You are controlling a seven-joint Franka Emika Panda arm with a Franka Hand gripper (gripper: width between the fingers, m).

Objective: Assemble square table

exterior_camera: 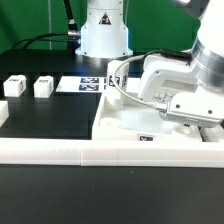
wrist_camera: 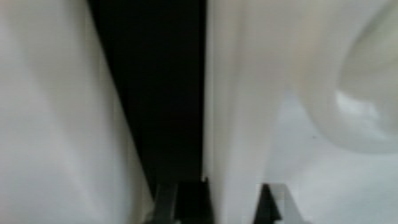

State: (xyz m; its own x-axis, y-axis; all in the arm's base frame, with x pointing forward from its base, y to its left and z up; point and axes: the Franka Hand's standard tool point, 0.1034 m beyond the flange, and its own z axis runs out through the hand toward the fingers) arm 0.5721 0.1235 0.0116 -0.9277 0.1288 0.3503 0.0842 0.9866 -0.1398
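Exterior view: the big white plastic square tabletop [exterior_camera: 128, 122] with a raised rim lies flat on the black table [exterior_camera: 50, 125], at about 3 to 4 o'clock from the frame centre. A small black-and-white tag [exterior_camera: 146, 138] shows on its near side. The long white border rail [exterior_camera: 80, 152] runs across at 6 o'clock, just beside the tabletop's near edge; I cannot tell if they touch. Two small white tagged block legs, one [exterior_camera: 15, 86] and the other [exterior_camera: 43, 87], stand side by side at 9 o'clock, well apart from the tabletop. Another white piece [exterior_camera: 3, 112] is cut off by the frame edge at 9 o'clock, and I cannot tell what it is. The marker board [exterior_camera: 88, 85] lies flat at 11 o'clock from the tabletop, near its far corner. The white robot base [exterior_camera: 105, 32] sits at 12 o'clock. The white arm [exterior_camera: 170, 82] bends low over the tabletop's 3 o'clock side.

Wrist view: the gripper [wrist_camera: 222, 205] is narrow, its two dark fingertips [wrist_camera: 173, 205] pinching a thin white upright wall that I read as the tabletop's rim [wrist_camera: 222, 100]. A black strip of table runs along one side of the rim. A rounded white curve [wrist_camera: 352, 110] sits on the other side, blurred.
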